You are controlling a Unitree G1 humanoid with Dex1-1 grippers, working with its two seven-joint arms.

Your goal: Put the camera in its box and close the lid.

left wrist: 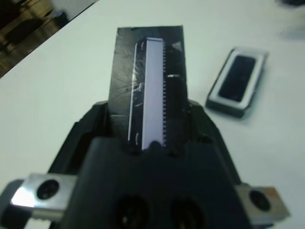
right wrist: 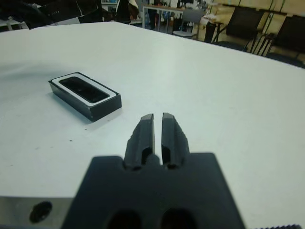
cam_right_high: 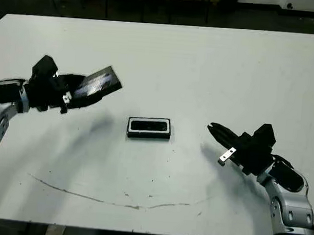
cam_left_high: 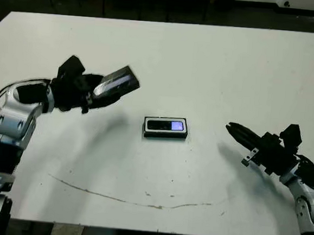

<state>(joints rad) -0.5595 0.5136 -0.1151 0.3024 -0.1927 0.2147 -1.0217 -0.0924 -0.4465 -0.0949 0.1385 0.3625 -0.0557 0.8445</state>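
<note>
The box (cam_left_high: 165,135) stands at the table's middle, black-walled with a white lining. Inside it lies the camera (cam_left_high: 167,125), its glossy black face upward. My left gripper (cam_left_high: 96,91) hovers above the table to the box's left, shut on the lid (cam_left_high: 118,83), a flat black cover with a pale grey window strip (left wrist: 150,81), tilted and pointing toward the box. The left wrist view shows the box (left wrist: 217,98) to the right of the lid. My right gripper (cam_left_high: 231,129) is low to the right of the box, shut and holding nothing, fingertips (right wrist: 147,119) aimed at the box (right wrist: 102,107).
A thin brownish line (cam_left_high: 139,202) runs across the white table (cam_left_high: 205,61) near its front edge. Chairs (right wrist: 248,24) and dark floor lie beyond the far edge.
</note>
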